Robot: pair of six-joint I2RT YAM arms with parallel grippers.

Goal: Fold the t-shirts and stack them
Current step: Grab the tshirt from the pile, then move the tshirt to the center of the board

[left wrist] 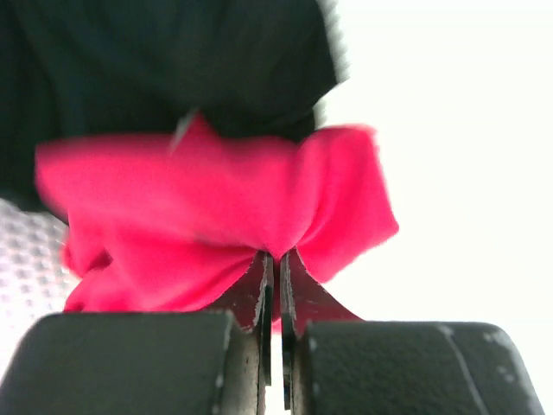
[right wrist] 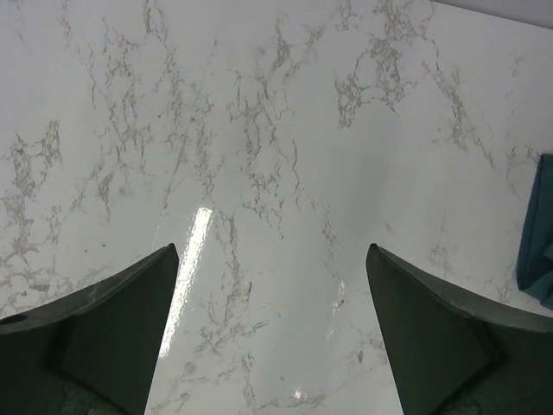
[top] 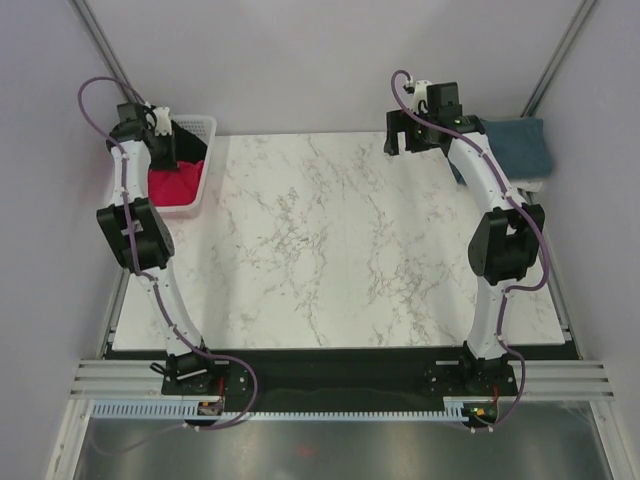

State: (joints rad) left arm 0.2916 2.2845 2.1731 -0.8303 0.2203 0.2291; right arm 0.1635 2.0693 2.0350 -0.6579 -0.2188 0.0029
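Observation:
The crimson red t-shirt (top: 172,186) lies bunched in the white wire basket (top: 205,127) at the far left, with the black t-shirt (top: 188,146) behind it. My left gripper (top: 163,157) reaches into the basket. In the left wrist view it (left wrist: 276,258) is shut on a fold of the red t-shirt (left wrist: 216,207), with the black t-shirt (left wrist: 164,60) above. The blue-grey t-shirt (top: 515,145) lies folded at the far right edge; it shows as a sliver in the right wrist view (right wrist: 537,233). My right gripper (top: 405,142) is open and empty above the marble table (right wrist: 276,173).
The white marble table (top: 330,240) spans the middle. The basket sits at its far left corner against the wall. Grey walls close in on both sides and behind.

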